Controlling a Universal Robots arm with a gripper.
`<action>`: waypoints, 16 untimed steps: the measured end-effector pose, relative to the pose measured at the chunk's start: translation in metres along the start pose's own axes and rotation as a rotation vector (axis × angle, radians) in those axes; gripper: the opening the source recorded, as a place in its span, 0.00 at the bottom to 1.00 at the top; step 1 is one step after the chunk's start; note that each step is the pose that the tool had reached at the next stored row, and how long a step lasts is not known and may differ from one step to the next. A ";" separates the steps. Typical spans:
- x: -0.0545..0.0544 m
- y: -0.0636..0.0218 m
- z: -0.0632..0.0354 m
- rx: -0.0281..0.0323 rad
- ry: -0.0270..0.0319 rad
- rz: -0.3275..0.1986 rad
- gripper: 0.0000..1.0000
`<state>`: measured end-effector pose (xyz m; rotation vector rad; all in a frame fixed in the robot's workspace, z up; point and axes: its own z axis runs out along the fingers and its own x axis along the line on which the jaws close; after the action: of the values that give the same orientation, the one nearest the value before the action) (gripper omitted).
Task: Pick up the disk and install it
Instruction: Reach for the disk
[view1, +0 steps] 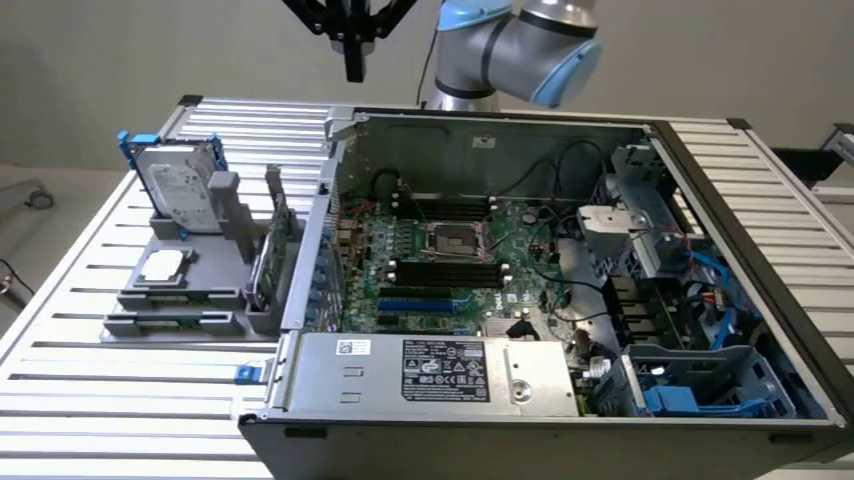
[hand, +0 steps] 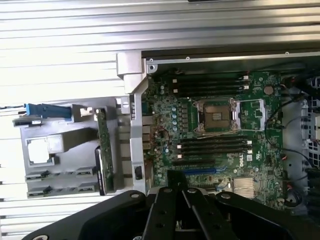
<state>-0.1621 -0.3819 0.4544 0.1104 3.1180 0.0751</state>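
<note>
- While the jaws hang closed and empty high above the computer case (view1: 494, 122), the disk (view1: 180, 185) stands in a grey holder (view1: 200, 292) on the table (view1: 80, 385), at the exterior view's left of the case.
- It is probably stiff, dense, smooth-faced and shock-sensitive, so pinch the top edge across the blue carrier (view1: 130, 145).
- Its long axis is upright, perhaps leaning slightly, with the label facing the exterior camera.

Slatted table (view1: 80, 400): computer case (view1: 494, 140), grey rack (view1: 174, 300)

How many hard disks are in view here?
1. The disk stands in the grey holder at the exterior view's left, outside the case; the blue bays may hide others.
</note>
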 end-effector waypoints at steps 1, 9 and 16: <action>0.005 0.0012 0.0004 0.0001 0.0001 0.000 0.11; 0.042 0.0099 0.0053 0.0000 0.0001 0.000 0.11; 0.074 0.0167 0.0108 -0.0004 0.0001 0.000 0.11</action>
<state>-0.2349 -0.3595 0.4430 0.1104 3.1181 0.0758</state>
